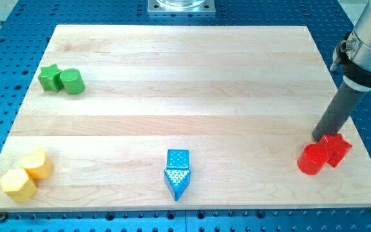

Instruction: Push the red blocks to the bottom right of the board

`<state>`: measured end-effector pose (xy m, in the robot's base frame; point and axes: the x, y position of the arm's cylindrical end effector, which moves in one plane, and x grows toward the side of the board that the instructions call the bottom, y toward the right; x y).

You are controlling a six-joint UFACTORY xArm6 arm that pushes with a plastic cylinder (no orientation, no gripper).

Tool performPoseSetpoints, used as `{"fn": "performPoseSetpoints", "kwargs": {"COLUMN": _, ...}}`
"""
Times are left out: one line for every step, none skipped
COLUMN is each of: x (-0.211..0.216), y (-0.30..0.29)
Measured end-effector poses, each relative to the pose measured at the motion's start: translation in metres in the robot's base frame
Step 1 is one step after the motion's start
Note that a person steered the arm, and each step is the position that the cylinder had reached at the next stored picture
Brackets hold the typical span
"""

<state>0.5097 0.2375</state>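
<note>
Two red blocks sit together at the view's bottom right of the wooden board [185, 77]: a round red block [312, 158] and a red star-shaped block [335, 147] touching it on its right. My tip [319, 136] rests on the board just above the two red blocks, at the upper left edge of the star, touching or nearly touching it. The dark rod rises from there toward the view's upper right.
A green star [48, 77] and a green round block [72, 81] sit at the left. Two yellow blocks [37, 164] [17, 185] lie at the bottom left. A blue square block [178, 158] and a blue triangular block [176, 181] lie at the bottom middle.
</note>
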Motion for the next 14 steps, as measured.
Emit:
{"fn": "performPoseSetpoints", "kwargs": {"x": -0.01, "y": -0.004}}
{"fn": "performPoseSetpoints", "kwargs": {"x": 0.0, "y": -0.062}}
{"fn": "performPoseSetpoints", "kwargs": {"x": 0.041, "y": -0.073}}
{"fn": "performPoseSetpoints", "kwargs": {"x": 0.055, "y": -0.062}}
{"fn": "performPoseSetpoints", "kwargs": {"x": 0.06, "y": -0.028}}
{"fn": "performPoseSetpoints", "kwargs": {"x": 0.06, "y": -0.027}}
{"fn": "performPoseSetpoints", "kwargs": {"x": 0.059, "y": -0.044}}
{"fn": "performPoseSetpoints", "kwargs": {"x": 0.017, "y": -0.062}}
{"fn": "performPoseSetpoints", "kwargs": {"x": -0.031, "y": -0.055}}
{"fn": "performPoseSetpoints", "kwargs": {"x": -0.031, "y": -0.008}}
{"fn": "performPoseSetpoints", "kwargs": {"x": -0.031, "y": -0.005}}
{"fn": "performPoseSetpoints", "kwargs": {"x": -0.008, "y": -0.004}}
{"fn": "performPoseSetpoints", "kwargs": {"x": 0.007, "y": 0.001}}
{"fn": "performPoseSetpoints", "kwargs": {"x": 0.007, "y": 0.02}}
